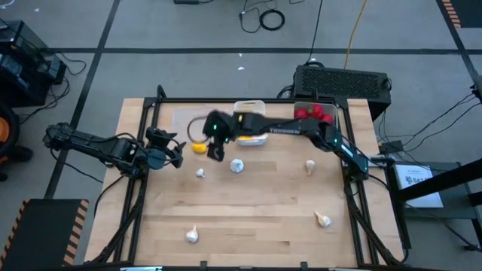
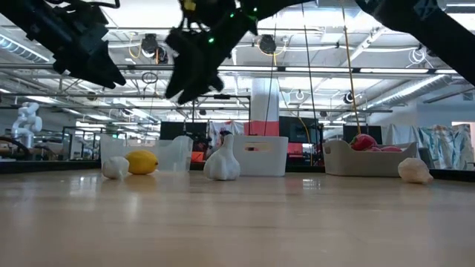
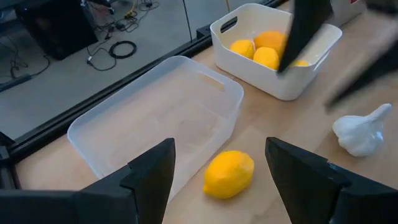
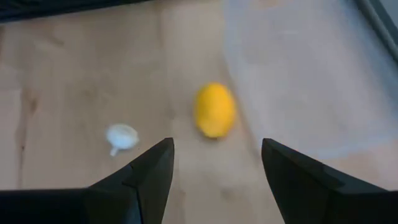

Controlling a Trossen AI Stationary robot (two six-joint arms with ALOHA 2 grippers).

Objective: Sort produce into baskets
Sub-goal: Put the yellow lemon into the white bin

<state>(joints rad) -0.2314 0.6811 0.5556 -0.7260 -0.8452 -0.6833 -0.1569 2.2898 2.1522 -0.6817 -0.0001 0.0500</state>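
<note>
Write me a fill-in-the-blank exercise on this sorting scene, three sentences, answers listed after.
1. The loose lemon lies on the table beside the ____ tray, which holds nothing.
2. The white tray holds ____ and an orange.
3. Both the left claw and the right claw stand ____, gripping nothing, with that loose lemon ahead of each.

Missing words: clear; lemons; open

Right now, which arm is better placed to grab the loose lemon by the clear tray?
Probably the right. Its open claw already frames the lemon beside the clear tray. The left claw also faces it, but is farther off to the side.
</note>
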